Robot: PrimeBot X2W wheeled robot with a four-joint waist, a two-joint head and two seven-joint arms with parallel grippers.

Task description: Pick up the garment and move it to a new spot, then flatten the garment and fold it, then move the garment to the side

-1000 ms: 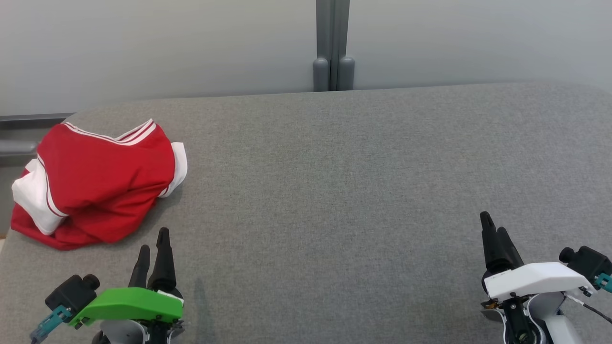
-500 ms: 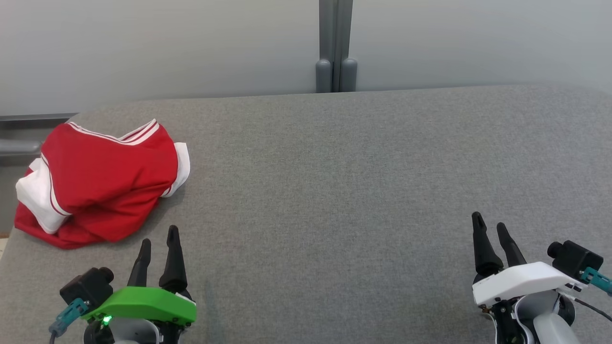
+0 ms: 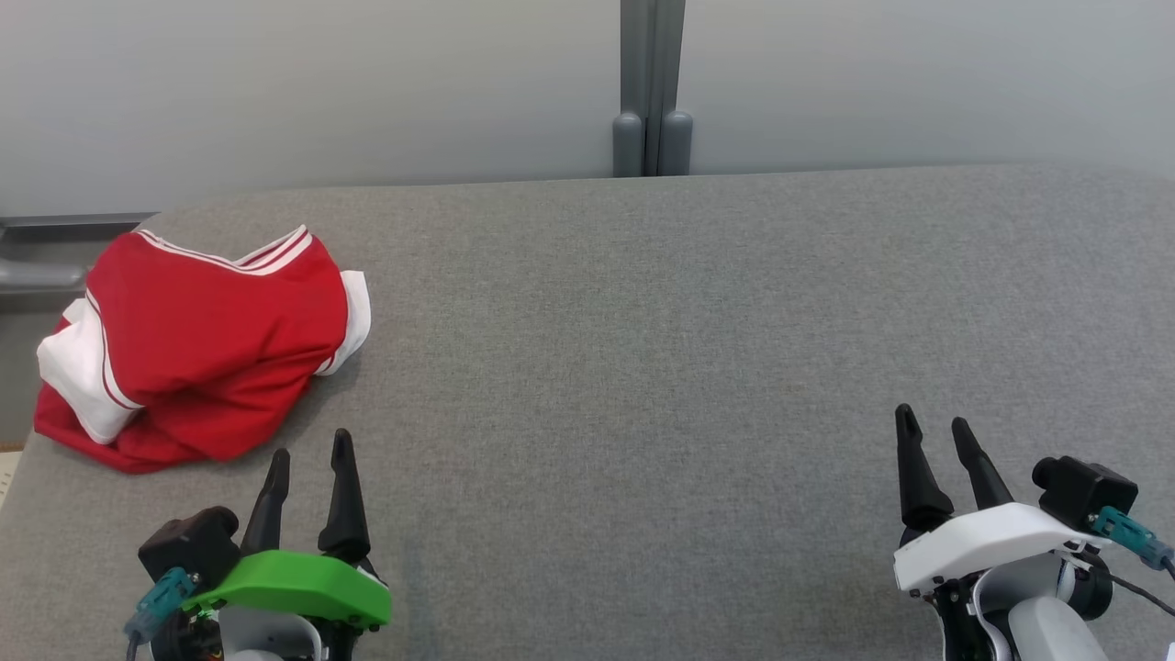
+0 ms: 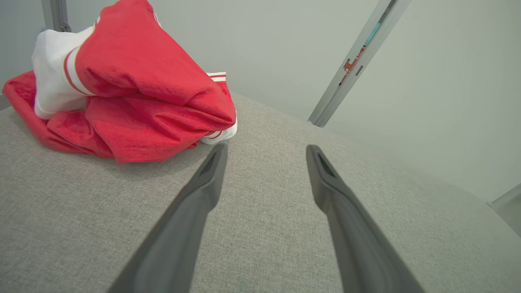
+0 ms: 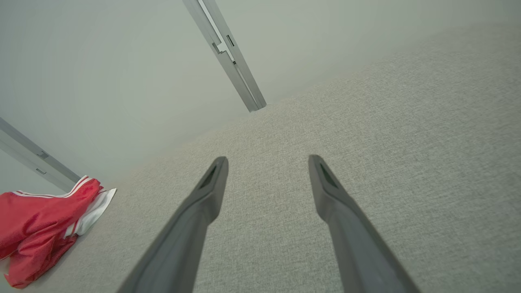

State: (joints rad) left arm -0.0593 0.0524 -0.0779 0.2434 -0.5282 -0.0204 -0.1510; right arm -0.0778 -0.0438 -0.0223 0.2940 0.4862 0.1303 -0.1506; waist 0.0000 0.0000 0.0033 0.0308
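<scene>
Garment [image 3: 202,353]: crumpled red-and-white heap, far left of desk [image 3: 643,367].
Left end effector [image 3: 310,445]: released, empty, near heap.
Right end effector [image 3: 933,418]: released, empty, well apart.
Risk: grasping 1 loose layer could drag the heap off the left edge.

The whole view slid a little to the right because my head turned. My left gripper [image 3: 310,442] and right gripper [image 3: 932,420] each rolled round, so their two fingers [image 3: 346,496] now show side by side. The right gripper came a bit left.
</scene>
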